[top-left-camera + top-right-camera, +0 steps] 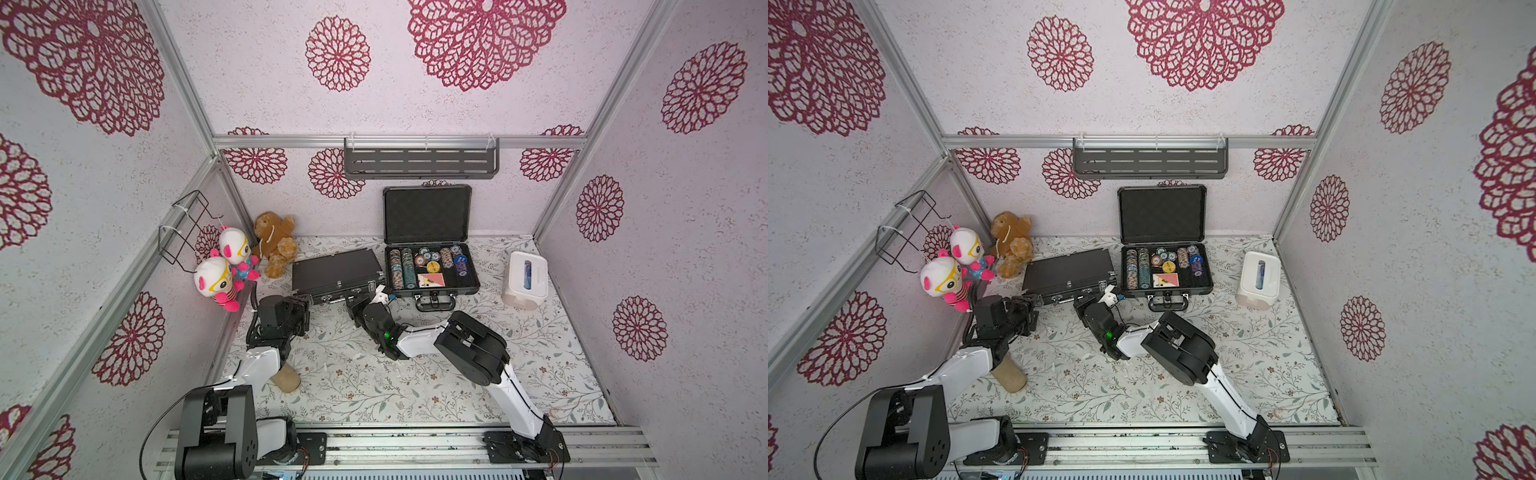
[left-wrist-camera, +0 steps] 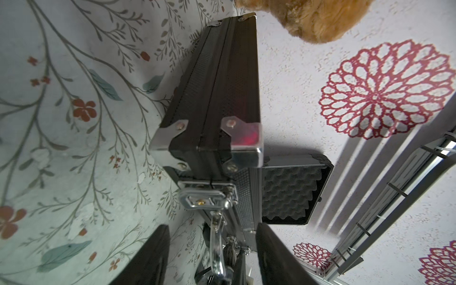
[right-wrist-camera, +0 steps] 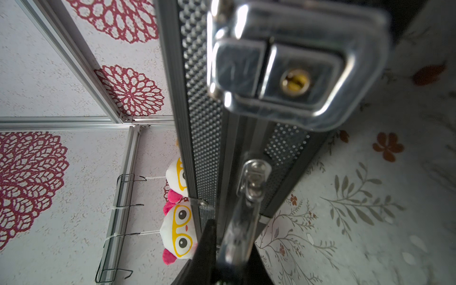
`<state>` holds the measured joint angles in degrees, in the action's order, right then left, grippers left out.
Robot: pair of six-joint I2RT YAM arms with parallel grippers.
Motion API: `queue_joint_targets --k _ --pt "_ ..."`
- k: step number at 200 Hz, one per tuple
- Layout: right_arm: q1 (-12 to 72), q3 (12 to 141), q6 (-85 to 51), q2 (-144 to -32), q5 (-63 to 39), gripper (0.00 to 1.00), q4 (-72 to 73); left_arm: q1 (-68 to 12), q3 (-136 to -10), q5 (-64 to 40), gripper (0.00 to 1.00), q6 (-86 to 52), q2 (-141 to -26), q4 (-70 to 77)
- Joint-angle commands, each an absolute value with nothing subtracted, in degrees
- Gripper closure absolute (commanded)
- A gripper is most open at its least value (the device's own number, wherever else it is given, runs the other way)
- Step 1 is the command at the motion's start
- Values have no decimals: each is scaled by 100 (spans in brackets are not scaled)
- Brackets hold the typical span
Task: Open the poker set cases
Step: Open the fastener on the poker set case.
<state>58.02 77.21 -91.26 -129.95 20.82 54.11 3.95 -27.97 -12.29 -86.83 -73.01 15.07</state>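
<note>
Two poker cases on table [image 1: 415, 374]. Flat black case [image 1: 334, 270]: closed, long axis crosswise, silver latches [image 2: 204, 199] toward robot. Open case [image 1: 432, 286]: lid upright, chips [image 1: 409, 262] showing. Left gripper [image 1: 305, 299]: jaws half apart, empty, at front-left corner. Right gripper [image 1: 355, 301]: clamped on silver handle [image 3: 246, 209].

The right wrist view blurs the latch [image 3: 283, 74]; the left wrist view crops the teddy bear [image 2: 308, 19]; the left arm [image 1: 262, 361] half covers a beige cylinder [image 1: 287, 379].
</note>
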Motion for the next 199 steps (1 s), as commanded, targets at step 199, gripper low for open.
queue_joint_targets --k 199 --pt "5899 7952 -7906 -12087 1855 100 6548 152 -2197 -461 46 -9061 -8155 3882"
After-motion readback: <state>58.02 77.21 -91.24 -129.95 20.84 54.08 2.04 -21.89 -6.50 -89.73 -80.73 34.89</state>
